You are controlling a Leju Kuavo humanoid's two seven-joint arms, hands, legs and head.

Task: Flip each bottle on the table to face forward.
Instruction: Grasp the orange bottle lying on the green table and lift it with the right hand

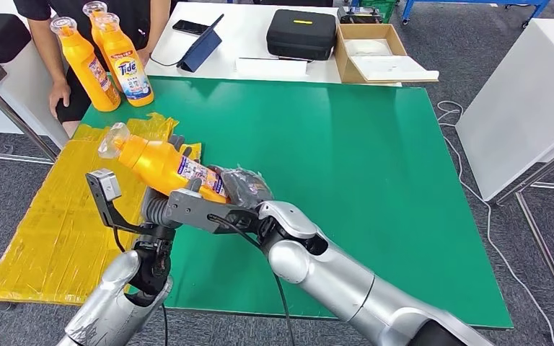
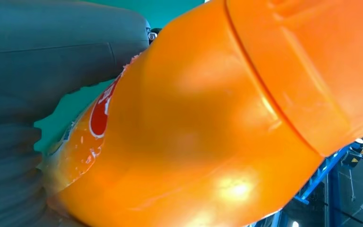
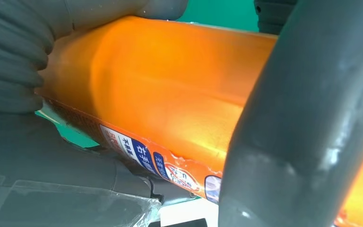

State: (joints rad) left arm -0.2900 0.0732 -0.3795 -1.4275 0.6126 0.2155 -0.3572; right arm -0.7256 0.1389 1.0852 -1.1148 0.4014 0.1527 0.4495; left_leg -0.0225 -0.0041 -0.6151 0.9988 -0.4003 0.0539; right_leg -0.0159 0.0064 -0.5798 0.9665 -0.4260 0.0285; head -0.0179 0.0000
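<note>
Robotics lab: green test table (image 1: 375,180), equipment case (image 1: 301,33), carpeted floor (image 1: 476,43).

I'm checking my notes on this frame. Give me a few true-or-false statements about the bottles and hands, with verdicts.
1. A bottle is held tilted above the green table. True.
2. Both the left hand and the right hand are gripping it. False: the left hand is open.
3. Three upright bottles stand at the table's right edge. False: they stand at its far left corner, by a person.
4. The held bottle's cap points toward the right arm. False: it points away, to the left.
</note>
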